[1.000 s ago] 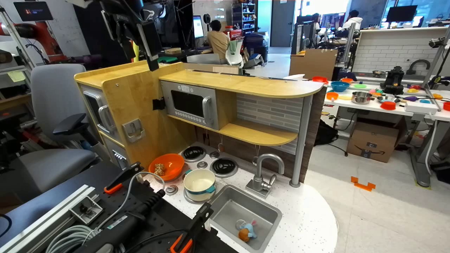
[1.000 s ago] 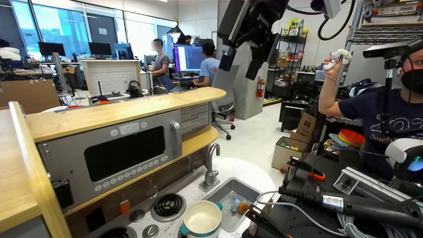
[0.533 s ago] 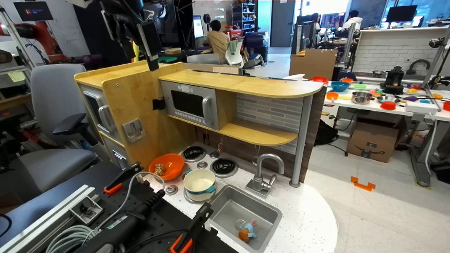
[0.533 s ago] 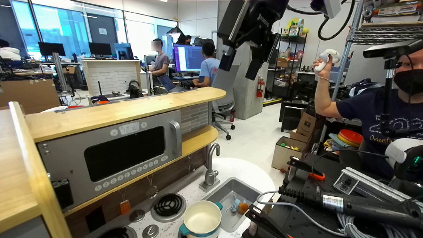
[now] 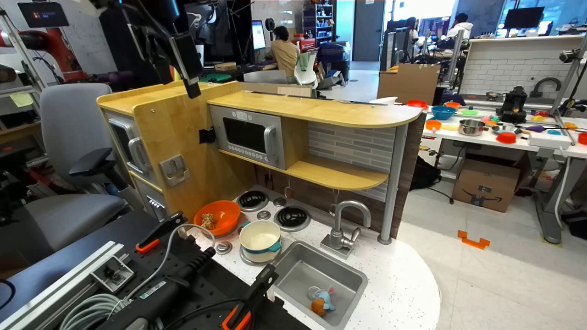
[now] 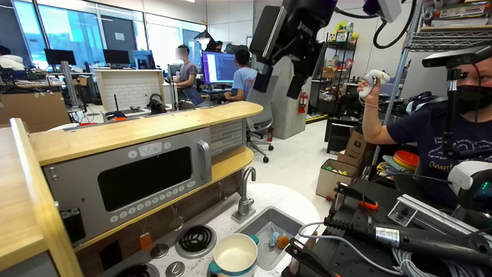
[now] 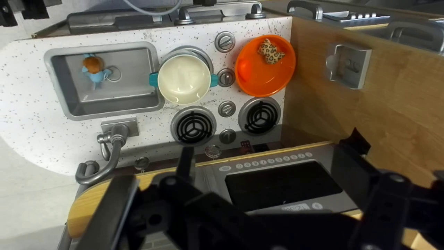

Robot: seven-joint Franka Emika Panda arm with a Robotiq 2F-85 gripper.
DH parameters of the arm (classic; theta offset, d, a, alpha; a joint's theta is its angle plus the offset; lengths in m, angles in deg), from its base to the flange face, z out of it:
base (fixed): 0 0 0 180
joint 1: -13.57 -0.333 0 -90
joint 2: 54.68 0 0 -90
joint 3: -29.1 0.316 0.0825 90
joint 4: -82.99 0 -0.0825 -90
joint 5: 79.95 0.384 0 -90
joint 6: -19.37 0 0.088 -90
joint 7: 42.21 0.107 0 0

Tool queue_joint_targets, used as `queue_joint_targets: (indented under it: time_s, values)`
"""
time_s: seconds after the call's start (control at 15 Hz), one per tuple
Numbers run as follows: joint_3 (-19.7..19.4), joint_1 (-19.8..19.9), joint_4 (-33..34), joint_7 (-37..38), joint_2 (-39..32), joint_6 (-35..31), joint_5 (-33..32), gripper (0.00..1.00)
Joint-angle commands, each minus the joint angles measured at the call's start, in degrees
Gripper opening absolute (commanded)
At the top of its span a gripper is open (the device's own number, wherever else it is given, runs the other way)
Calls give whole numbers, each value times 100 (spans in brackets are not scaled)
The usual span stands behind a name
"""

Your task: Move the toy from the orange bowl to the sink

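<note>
The orange bowl (image 5: pixel 228 214) stands on a burner at the cabinet end of the toy counter. It also shows in the wrist view (image 7: pixel 260 85). A leopard-spotted toy (image 7: pixel 270 52) lies inside it and shows in an exterior view too (image 5: pixel 208 221). The grey sink (image 5: pixel 300 270) also shows in an exterior view (image 6: pixel 269 258) and the wrist view (image 7: pixel 131 80). A blue and brown toy (image 7: pixel 95 69) lies in it. My gripper (image 6: pixel 279 82) is open, empty and high above the counter. In the wrist view the gripper (image 7: pixel 269 158) has its fingers wide apart over the microwave.
A cream pot (image 7: pixel 184 80) with teal handles stands between bowl and sink. The arched faucet (image 5: pixel 348 220) rises behind the sink. The microwave (image 5: pixel 250 135) and wooden shelf (image 5: pixel 316 107) overhang the counter's back. A tall wooden cabinet side (image 5: pixel 197 151) borders the bowl.
My gripper has moved slightly down over the last half second, and slightly left in an exterior view. The person's hand with the controller has lowered. The toys, bowl and pot have not moved.
</note>
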Motion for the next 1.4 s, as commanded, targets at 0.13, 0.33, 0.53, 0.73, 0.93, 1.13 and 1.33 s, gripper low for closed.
queue_joint_targets:
  time_s: [0.13, 0.33, 0.53, 0.73, 0.93, 1.13, 1.33]
  values:
    - [731, 126, -353, 1031, -350, -780, -537, 100]
    - [1128, 175, -432, 1593, -971, -1234, -1035, 100]
    - [1461, 284, -490, 2243, -1584, -1874, -1697, 100]
    - [1727, 485, -419, 3071, -2240, -2282, -2725, 100]
    - [1676, 513, -270, 4021, -2701, -2344, -3974, 100]
    - [1474, 363, 52, 4985, -3232, -2219, -5150, 100]
    - [1282, 170, 598, 5729, -3976, -1892, -5977, 100]
